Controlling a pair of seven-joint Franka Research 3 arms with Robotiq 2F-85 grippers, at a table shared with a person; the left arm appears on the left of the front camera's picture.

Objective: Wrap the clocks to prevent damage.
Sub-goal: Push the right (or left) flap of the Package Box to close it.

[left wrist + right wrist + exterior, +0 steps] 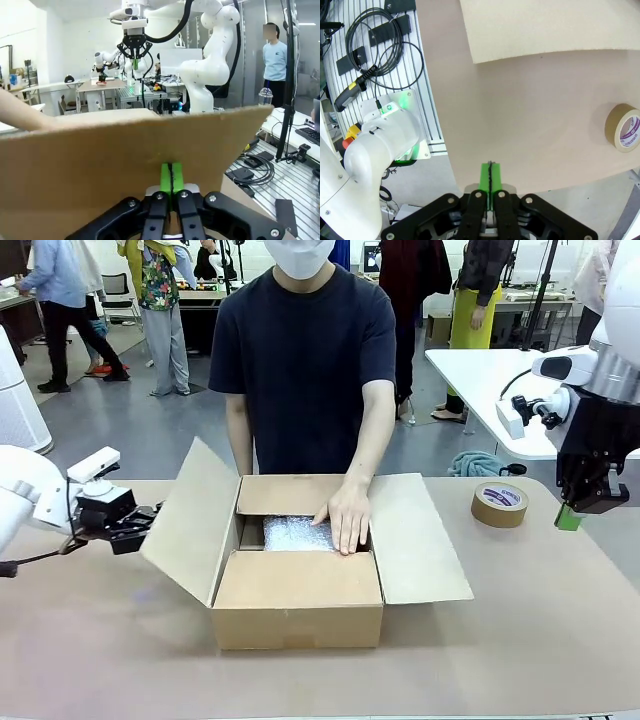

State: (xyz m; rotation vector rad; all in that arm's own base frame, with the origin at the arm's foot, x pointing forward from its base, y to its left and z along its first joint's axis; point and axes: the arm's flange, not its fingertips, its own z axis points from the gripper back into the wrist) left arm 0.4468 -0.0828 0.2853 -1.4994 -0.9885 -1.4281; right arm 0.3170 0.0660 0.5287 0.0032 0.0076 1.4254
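the left gripper point(152, 513) has its jaws pressed together on nothing, tips just short of the outer face of the cardboard box's point(300, 615) left flap point(125, 145). beyond that flap, inside the box, the silvery wrapped bundle point(290, 533) lies under the person's hand point(348, 522). the right gripper point(568, 518), jaws likewise closed and empty, hangs over the table point(520, 620), the tape roll point(500, 504) just beside it on the box side.

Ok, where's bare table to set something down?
Bare table runs along the near edge before the box, widest right, this side of the tape roll. Crowded: inside the box, where the person's hand rests on the bubble-wrapped bundle.
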